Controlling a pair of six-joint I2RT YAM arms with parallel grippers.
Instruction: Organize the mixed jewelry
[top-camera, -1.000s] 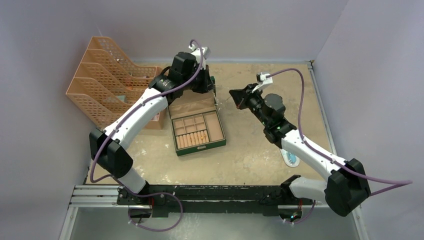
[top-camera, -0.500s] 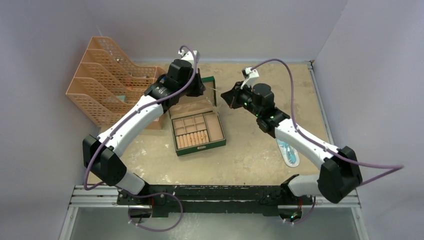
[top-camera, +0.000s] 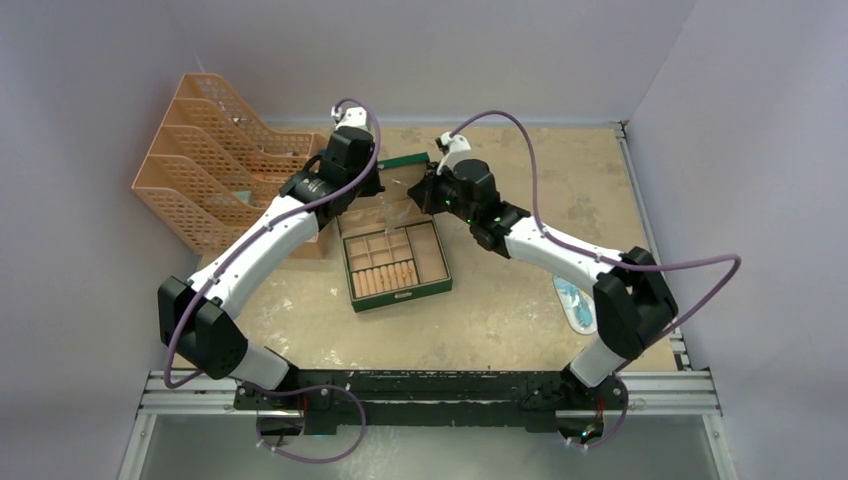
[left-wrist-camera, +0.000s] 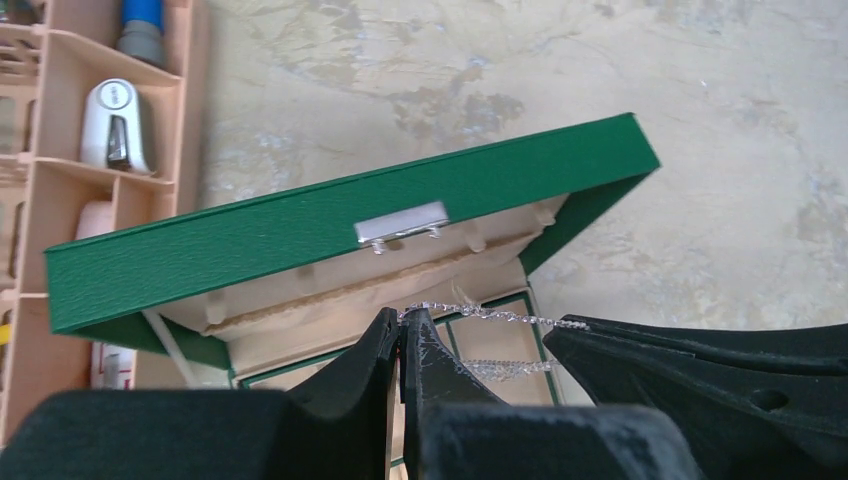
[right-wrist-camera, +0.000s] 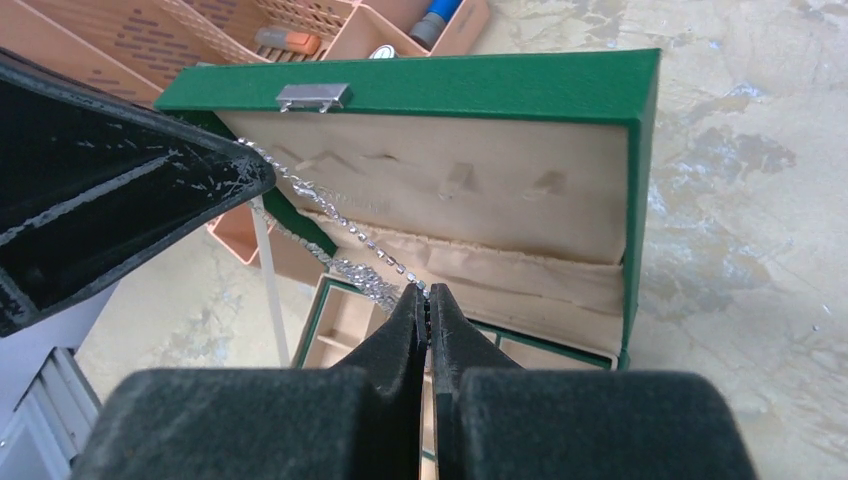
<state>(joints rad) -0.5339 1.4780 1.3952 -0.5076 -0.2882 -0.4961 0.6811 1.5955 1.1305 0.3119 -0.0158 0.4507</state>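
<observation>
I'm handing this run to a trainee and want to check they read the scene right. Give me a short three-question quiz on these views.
1. True or false: the green box has its lid open.
2. What is stretched between the left gripper and the right gripper? A) a gold ring B) the silvery chain C) a blue packet
3. Fill in: the jaws of both grippers are ____ on it.

Key: 1 true. 2 B. 3 shut.
</observation>
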